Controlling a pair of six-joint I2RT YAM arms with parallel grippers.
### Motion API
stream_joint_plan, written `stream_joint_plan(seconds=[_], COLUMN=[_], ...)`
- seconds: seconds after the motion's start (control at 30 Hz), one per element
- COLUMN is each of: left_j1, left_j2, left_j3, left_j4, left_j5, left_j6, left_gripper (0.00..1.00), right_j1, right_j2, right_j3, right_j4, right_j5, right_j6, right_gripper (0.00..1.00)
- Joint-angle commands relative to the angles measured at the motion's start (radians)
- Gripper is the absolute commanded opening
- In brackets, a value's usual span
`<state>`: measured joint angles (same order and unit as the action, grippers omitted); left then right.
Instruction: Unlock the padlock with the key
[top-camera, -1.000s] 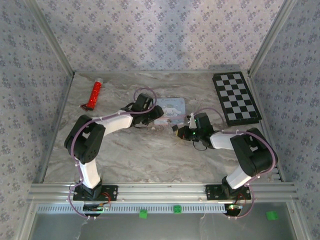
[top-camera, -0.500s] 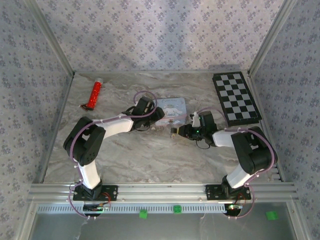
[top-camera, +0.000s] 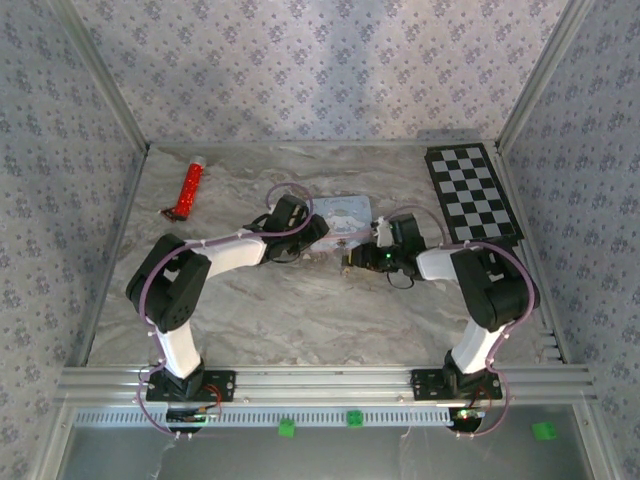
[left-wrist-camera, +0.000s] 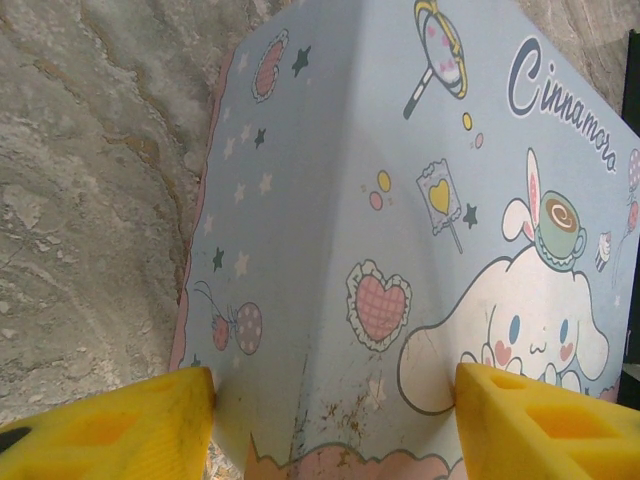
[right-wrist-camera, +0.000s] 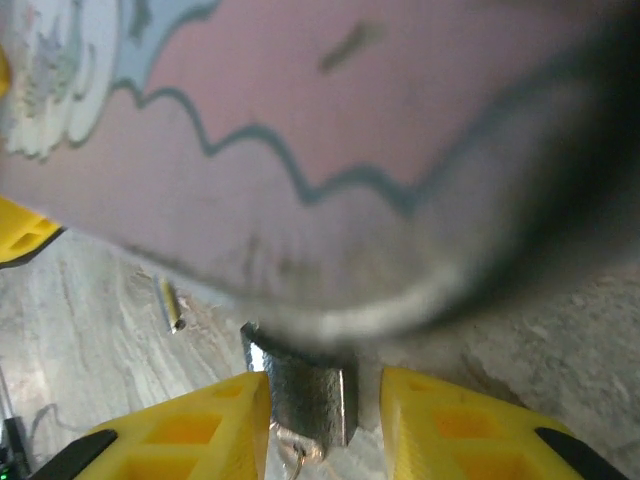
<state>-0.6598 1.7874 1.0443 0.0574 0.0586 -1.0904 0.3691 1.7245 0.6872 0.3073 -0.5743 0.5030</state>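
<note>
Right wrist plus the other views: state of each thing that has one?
right gripper: straddling padlock, grip unclear
padlock: locked or not, cannot tell
left gripper: open, over tin
tin: lid shut
small metal piece, maybe key: loose on table
red tube: lying flat

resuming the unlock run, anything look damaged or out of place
Brownish scuffs mark the tin near its edge, by the left gripper. A thin brassy piece lies loose on the table, apart from the padlock.

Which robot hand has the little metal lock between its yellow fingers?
The right gripper: the padlock sits between its fingers. The left gripper hangs over the cartoon tin.
</note>
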Motion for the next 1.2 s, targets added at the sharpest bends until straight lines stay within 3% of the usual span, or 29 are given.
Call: stream_joint_plan(seconds=[0.0, 0.43, 0.93, 1.17], left_j1=[-0.017, -0.017, -0.018, -0.024], left_j2=[0.0, -0.002, -0.003, -0.014], left_j3=[-0.03, -0.033, -0.073, -0.091], left_j4=[-0.087, -0.076, -0.053, -0.042], left_j5=[0.015, 0.017, -0.002, -0.015], left_j6=[-0.008, -0.012, -0.046, -0.059], left_gripper=[0.63, 0.63, 0.62, 0.62], right_j1=[0.039, 0.132, 0.095, 0.083], right_j2=[0.027, 0.088, 0.027, -0.007], right_j3=[0.044, 0.079, 0.024, -0.009], right_j4=[-0.045, -0.072, 0.059, 0.098], right_j5=[0.056, 0.152, 0.038, 0.063], right_j6=[-0.049, -0.045, 0.117, 0.2], right_gripper=[0.35, 0.38, 0.15, 0.09])
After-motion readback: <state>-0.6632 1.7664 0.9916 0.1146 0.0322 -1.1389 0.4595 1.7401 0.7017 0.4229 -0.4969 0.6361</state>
